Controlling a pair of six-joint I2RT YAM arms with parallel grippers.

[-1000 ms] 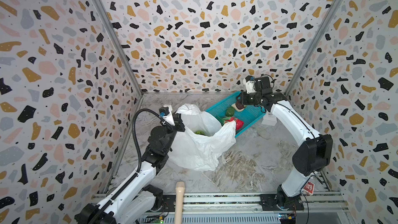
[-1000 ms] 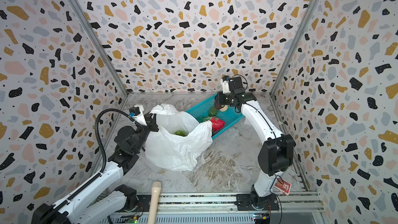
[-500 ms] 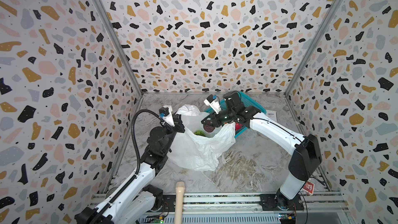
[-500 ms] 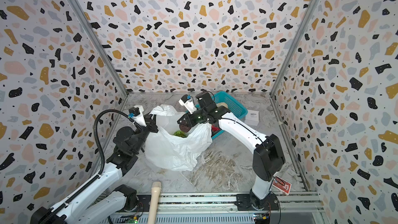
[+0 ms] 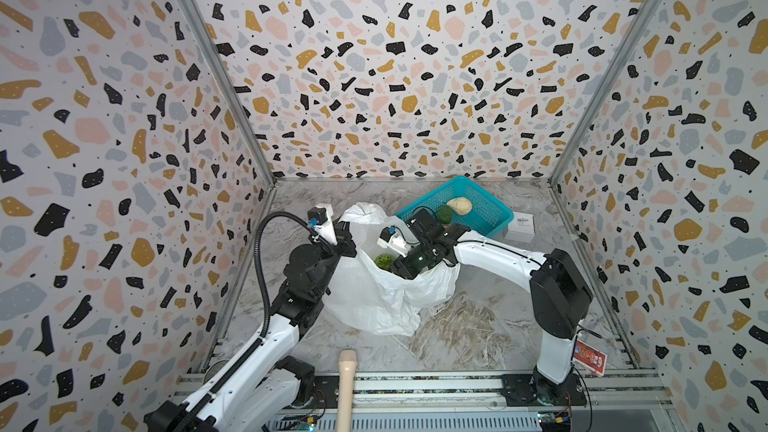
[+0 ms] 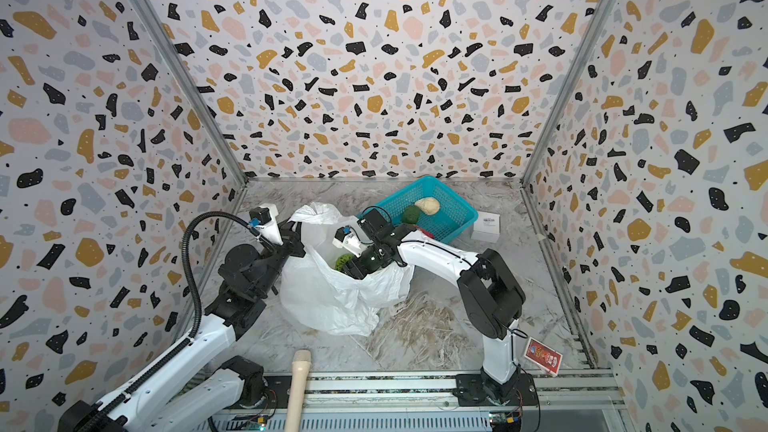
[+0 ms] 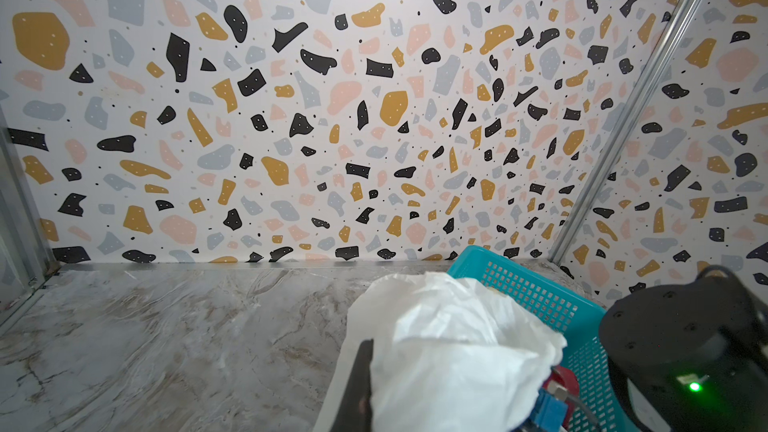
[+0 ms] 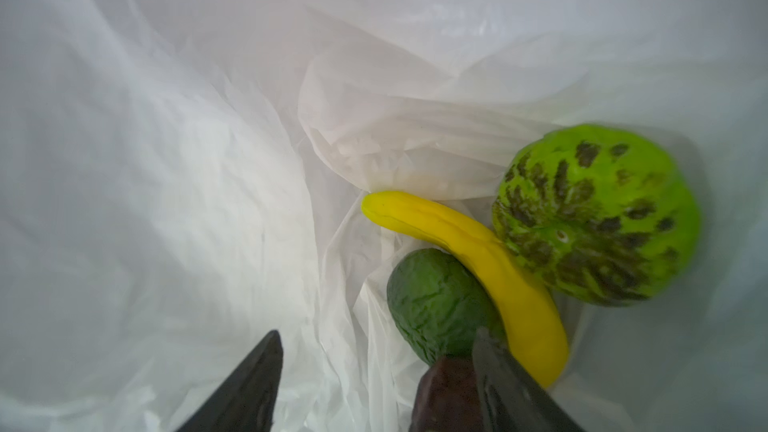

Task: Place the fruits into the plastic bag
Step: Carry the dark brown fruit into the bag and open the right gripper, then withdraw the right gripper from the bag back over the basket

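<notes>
- Inside bag (image 8: 166,160): right gripper (image 8: 374,332) spread wide, dark fruit (image 8: 444,392) against one finger.
- Just beyond, on bag's floor: banana (image 8: 478,259) between avocado (image 8: 436,301) and spotted green fruit (image 8: 598,214), touching both.
- At bag's rim: left gripper (image 5: 347,236) pressed together, pinching plastic edge.
- Just behind bag: basket (image 5: 486,218) holding cream piece (image 5: 459,205) beside green ball (image 5: 445,214).

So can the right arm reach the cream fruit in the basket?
Probably yes: the cream fruit lies uncovered in the open basket beside that arm, though the right gripper must first leave the plastic bag.
</notes>
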